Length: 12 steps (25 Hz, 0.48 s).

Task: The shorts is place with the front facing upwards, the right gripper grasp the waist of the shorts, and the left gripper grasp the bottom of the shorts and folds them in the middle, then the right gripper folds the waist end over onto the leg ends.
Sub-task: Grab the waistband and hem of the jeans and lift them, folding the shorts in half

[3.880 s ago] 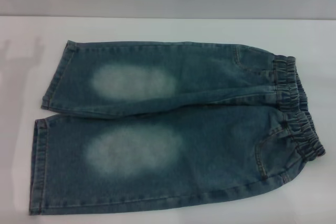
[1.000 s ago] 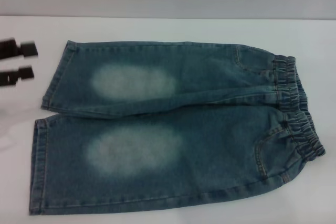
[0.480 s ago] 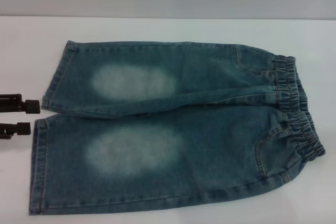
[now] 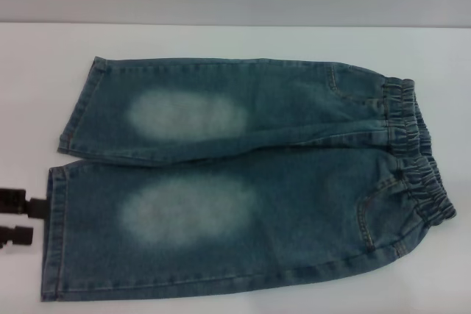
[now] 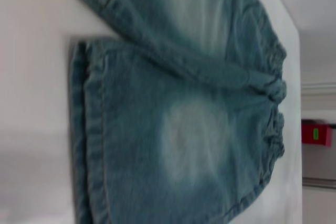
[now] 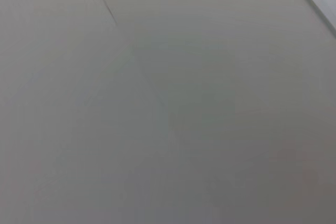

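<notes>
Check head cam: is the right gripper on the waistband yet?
No. The waistband of the shorts lies untouched; only the left gripper shows, beside the leg hems.

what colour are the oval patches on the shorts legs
Pale, faded whitish-blue against the darker blue denim of the shorts; the head view shows them best.

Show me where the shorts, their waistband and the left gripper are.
shorts (image 4: 243,182), head view, middle of the denim between the legs.
waistband (image 4: 419,159), head view, gathered elastic at the robot's right.
left gripper (image 4: 20,219), head view, gap between its two open black fingers beside the near leg hem.
</notes>
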Available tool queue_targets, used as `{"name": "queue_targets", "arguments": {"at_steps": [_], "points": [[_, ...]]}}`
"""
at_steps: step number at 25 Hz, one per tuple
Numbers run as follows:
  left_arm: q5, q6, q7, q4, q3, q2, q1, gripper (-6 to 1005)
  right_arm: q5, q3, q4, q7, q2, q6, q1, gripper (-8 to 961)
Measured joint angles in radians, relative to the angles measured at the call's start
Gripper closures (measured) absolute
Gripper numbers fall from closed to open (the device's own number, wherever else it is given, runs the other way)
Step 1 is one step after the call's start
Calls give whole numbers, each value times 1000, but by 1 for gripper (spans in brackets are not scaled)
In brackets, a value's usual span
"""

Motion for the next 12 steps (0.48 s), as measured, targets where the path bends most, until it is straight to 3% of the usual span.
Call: {"name": "queue_targets", "arguments": {"at_steps": [12], "points": [[64, 13, 12, -8, 3, -21, 31, 200, -1, -1, 1, -1, -11, 11, 13, 165]]}}
